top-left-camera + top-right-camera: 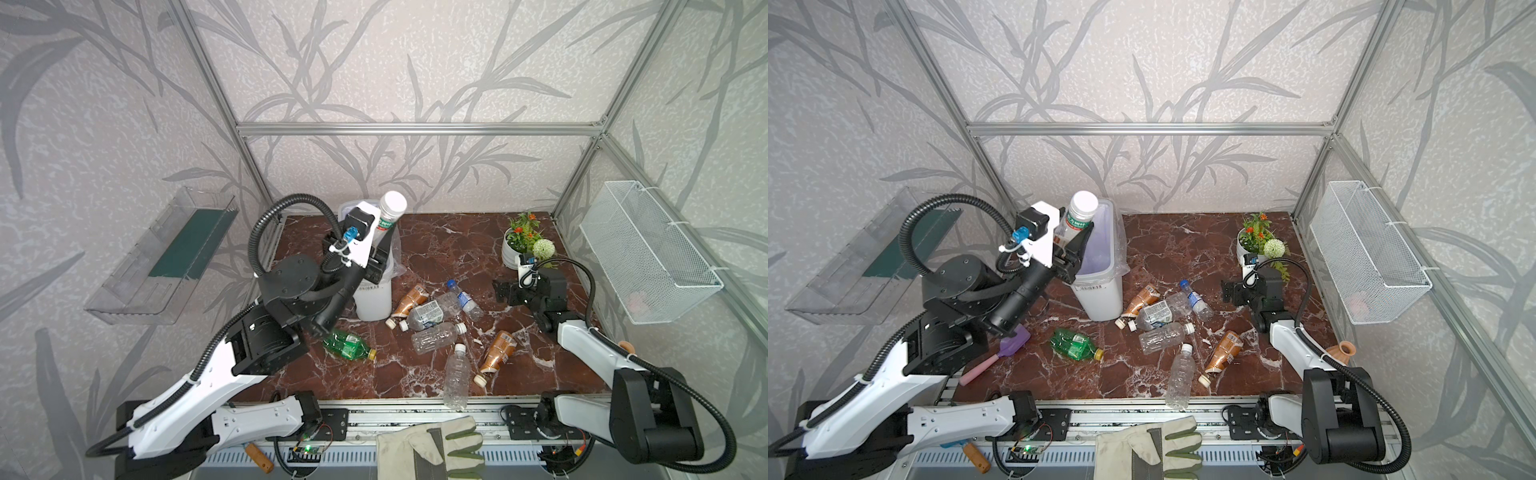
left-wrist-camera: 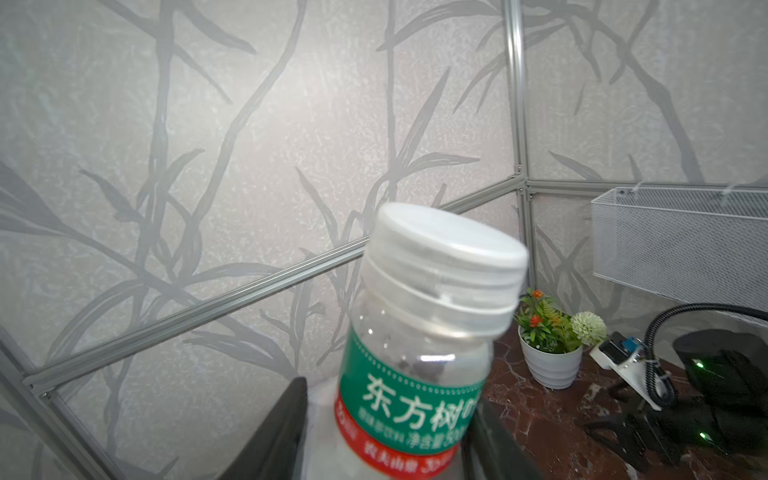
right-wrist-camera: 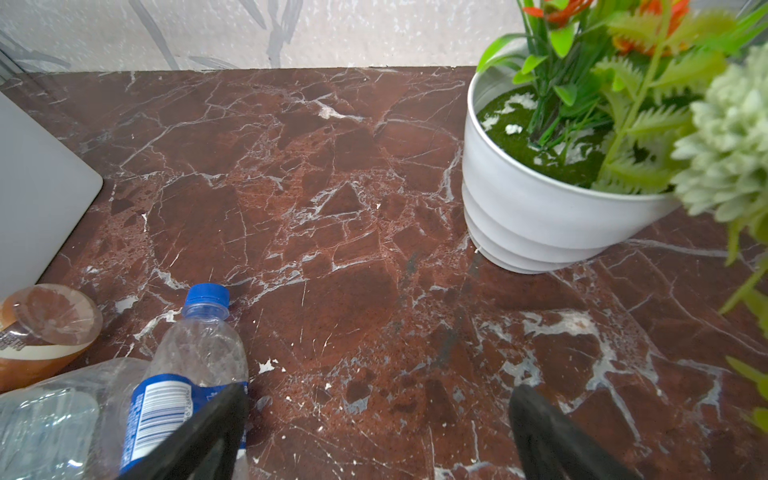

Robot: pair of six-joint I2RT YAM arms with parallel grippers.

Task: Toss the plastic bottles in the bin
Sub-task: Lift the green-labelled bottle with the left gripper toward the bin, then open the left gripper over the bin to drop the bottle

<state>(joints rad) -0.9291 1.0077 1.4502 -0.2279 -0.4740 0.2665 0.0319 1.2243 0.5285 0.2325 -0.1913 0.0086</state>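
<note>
My left gripper (image 1: 382, 247) (image 2: 390, 419) is shut on a clear plastic bottle (image 1: 390, 212) (image 1: 1079, 214) (image 2: 424, 332) with a white cap and a green-and-red label. It holds the bottle cap-up over the rim of the white bin (image 1: 374, 299) (image 1: 1100, 299). Several more bottles lie on the marble around the bin: a green yellow-capped one (image 1: 349, 345) in front of it, and to its right two brown-labelled ones (image 1: 409, 301) (image 1: 498, 351), a blue-capped one (image 1: 463, 299) (image 3: 195, 345) and clear white-capped ones (image 1: 436, 336). My right gripper (image 1: 500, 293) (image 3: 378, 399) is open and empty, low beside the blue-capped bottle.
A white flowerpot (image 1: 509, 253) (image 3: 532, 216) stands at the back right, just behind my right gripper. A wire basket (image 1: 648, 257) hangs on the right wall and a clear shelf (image 1: 162, 257) on the left. A purple spatula (image 1: 1013, 347) lies front left; a glove (image 1: 432, 451) lies past the front edge.
</note>
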